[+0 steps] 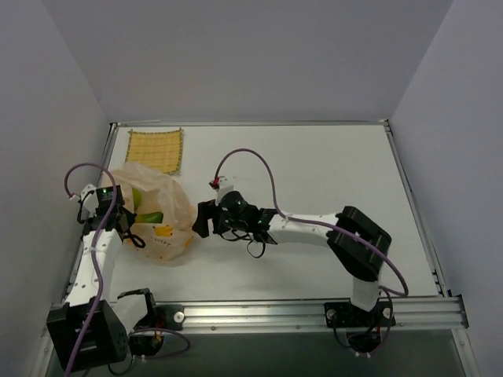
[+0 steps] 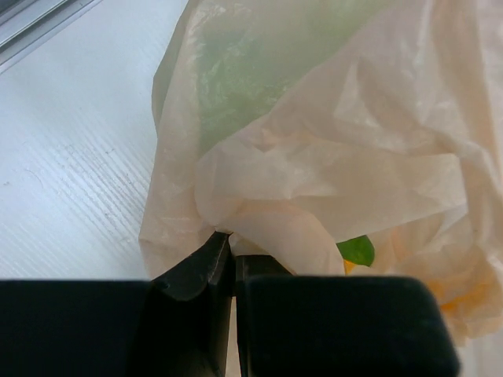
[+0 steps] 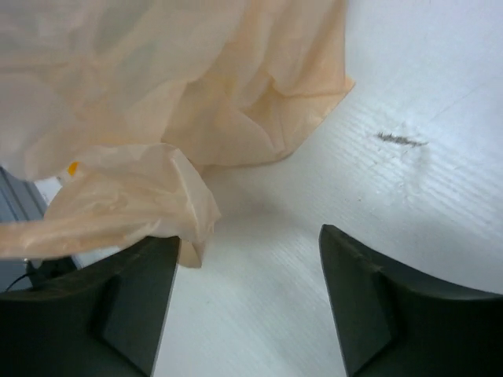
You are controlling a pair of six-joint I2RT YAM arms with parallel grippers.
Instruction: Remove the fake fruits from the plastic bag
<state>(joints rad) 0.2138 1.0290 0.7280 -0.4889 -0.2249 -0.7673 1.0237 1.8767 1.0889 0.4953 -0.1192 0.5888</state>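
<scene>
Black fingers of the left gripper (image 2: pixel 230 245) were pressed together on a fold of the plastic bag (image 2: pixel 330 157), pinching the thin film at its lower edge. Opposite, the right gripper (image 3: pixel 247 259) stood spread, a loose flap of the bag draped against one finger and bare white table (image 3: pixel 409 94) between the jaws. From above, the bag sat near the table's left edge and close to the near rail (image 1: pixel 314 312), with one gripper at each side. White surface ran off to the right and back toward the far edge, where a yellow woven mat (image 1: pixel 155 149) lay just behind the bag. The bag was crinkled, translucent peach, and the fake fruits (image 1: pixel 148 208) showed through it as yellow-green shapes inside.
</scene>
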